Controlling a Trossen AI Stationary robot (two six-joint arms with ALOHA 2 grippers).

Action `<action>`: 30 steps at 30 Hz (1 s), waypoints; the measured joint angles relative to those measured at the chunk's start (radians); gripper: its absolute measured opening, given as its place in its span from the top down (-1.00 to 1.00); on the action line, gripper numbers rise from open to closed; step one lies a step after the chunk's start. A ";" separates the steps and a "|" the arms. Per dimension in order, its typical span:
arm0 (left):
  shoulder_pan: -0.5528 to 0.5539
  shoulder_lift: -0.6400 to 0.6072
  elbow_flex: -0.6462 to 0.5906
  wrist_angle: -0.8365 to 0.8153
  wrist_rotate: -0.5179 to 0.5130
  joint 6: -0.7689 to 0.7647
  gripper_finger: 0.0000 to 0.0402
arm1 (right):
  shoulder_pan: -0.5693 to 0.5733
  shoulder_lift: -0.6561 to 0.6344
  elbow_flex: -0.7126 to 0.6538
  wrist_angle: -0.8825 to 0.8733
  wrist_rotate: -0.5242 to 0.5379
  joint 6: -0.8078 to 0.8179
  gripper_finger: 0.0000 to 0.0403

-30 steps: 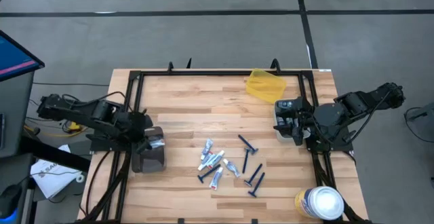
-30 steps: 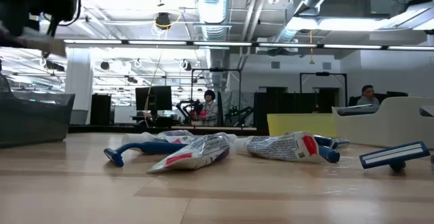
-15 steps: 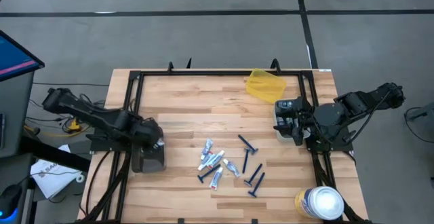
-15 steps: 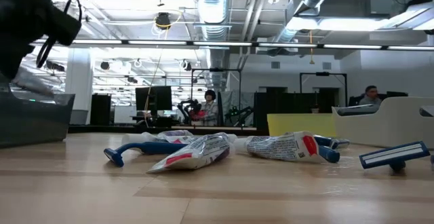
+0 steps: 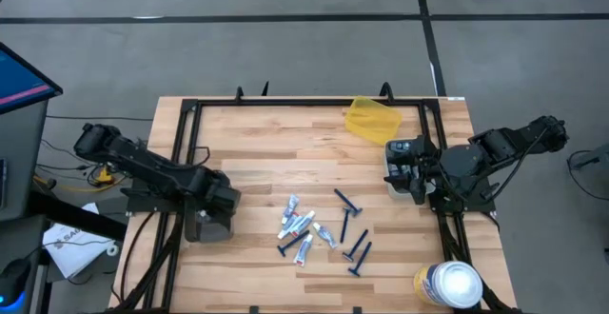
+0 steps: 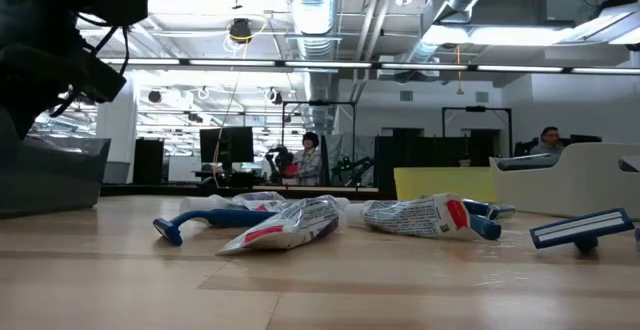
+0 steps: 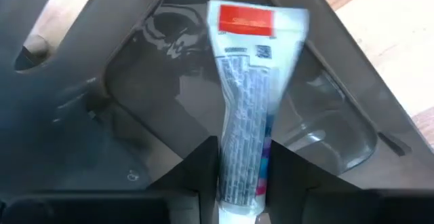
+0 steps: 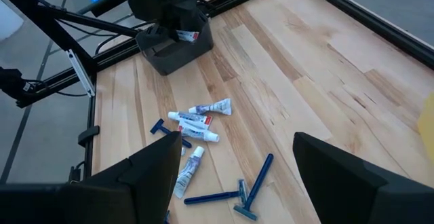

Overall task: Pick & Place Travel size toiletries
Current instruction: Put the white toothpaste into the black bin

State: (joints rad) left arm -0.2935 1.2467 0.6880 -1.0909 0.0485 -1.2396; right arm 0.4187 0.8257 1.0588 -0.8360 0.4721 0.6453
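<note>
While five squeeze tubes [image 5: 303, 228] and five blue razors [image 5: 348, 205] lie loose mid-table, the left gripper [image 5: 211, 203] hangs over the one dark grey bin [image 5: 209, 226] at the table's left edge, its fingers [image 7: 196, 166] clamped on a sixth tube [image 7: 244, 108] held above the bin. The right gripper [image 5: 400, 166] waits at the right side with fingers spread, holding nothing

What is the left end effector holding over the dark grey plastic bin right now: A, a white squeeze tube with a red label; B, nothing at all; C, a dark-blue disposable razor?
A: the left wrist view shows the white squeeze tube with a red label pinched between the left end effector fingers, above the dark grey plastic bin.
</note>
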 joint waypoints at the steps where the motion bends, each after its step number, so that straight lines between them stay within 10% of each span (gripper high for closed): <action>1: 0.000 0.004 0.000 0.002 0.000 -0.002 0.52 | 0.000 0.000 0.000 0.000 0.000 0.000 -0.37; 17: -0.001 -0.128 0.000 0.031 0.090 -0.036 -0.31 | 0.000 0.000 0.000 0.003 0.000 0.002 -0.37; 30: -0.002 -0.389 0.000 0.210 0.180 -0.150 -0.29 | 0.000 0.000 0.000 0.005 -0.001 0.000 -0.37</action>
State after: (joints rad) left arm -0.2958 0.8581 0.6880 -0.8806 0.2284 -1.3901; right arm 0.4189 0.8255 1.0586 -0.8311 0.4709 0.6453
